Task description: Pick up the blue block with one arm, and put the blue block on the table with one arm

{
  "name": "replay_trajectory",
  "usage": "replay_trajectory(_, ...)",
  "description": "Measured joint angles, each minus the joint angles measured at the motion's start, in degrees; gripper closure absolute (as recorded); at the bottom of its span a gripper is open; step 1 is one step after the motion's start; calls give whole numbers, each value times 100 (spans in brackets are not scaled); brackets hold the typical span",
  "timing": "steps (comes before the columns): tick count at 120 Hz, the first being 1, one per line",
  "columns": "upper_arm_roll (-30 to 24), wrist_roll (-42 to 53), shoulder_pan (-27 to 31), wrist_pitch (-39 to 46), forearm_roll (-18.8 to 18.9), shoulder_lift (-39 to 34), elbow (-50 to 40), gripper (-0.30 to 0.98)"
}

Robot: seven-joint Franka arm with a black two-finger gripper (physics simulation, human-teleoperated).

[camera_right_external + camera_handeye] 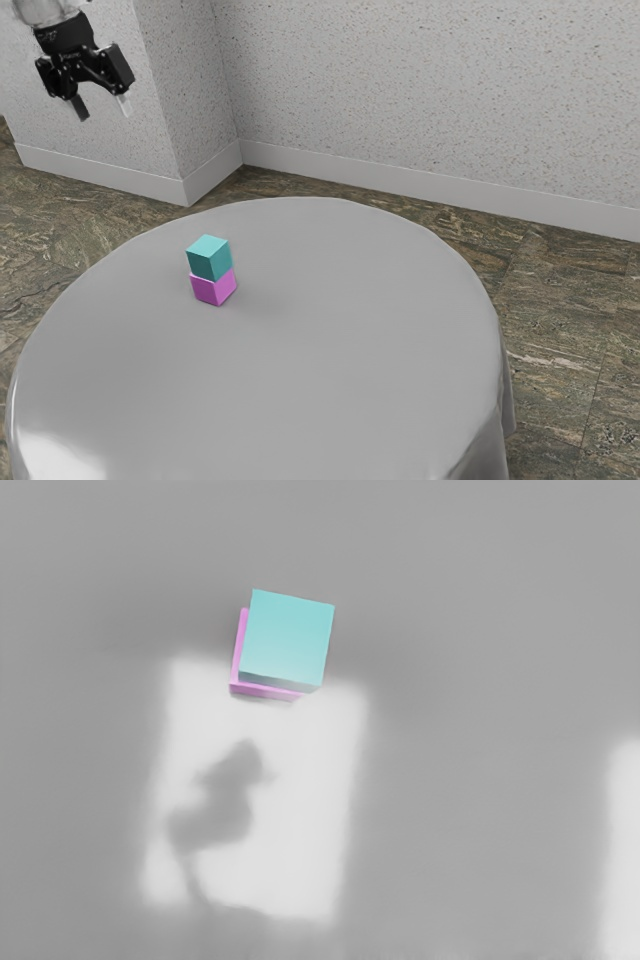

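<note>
And here's the black two-finger gripper (101, 106) hanging high, spread apart on empty air, well clear of the teal-blue block (209, 258), which sits raised only because the magenta block (213, 289) beneath bears it above the round, cloth-covered table (340, 360)!

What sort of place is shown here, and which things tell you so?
Probably a simulated indoor room: a speckled wall with a pale baseboard, and a round table draped in grey cloth.
</note>
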Motion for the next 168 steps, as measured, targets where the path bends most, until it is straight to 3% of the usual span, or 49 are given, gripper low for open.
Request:
replay_trajectory(32, 4, -78, -282, 296, 285, 720, -116, 2)
replay_trajectory(44, -46, -93, -513, 963, 432, 616, -1127, 2)
replay_trajectory(59, -1040, -82, 331, 2154, 927, 463, -2206, 2)
replay_trajectory(79, -1853, 39, 1133, 3519, 1202, 1256, -2012, 3)
replay_trajectory(90, -2194, 97, 1441, 3961, 1249, 1789, -1517, 3)
replay_trajectory(104, -2441, 130, 1516, 4288, 1247, 1919, -1562, 3)
replay_trajectory(120, -2480, 138, 1570, 4498, 1112, 1773, -2088, 3)
replay_trajectory(168, -2549, 144, 1645, 4708, 1039, 1989, -2123, 3)
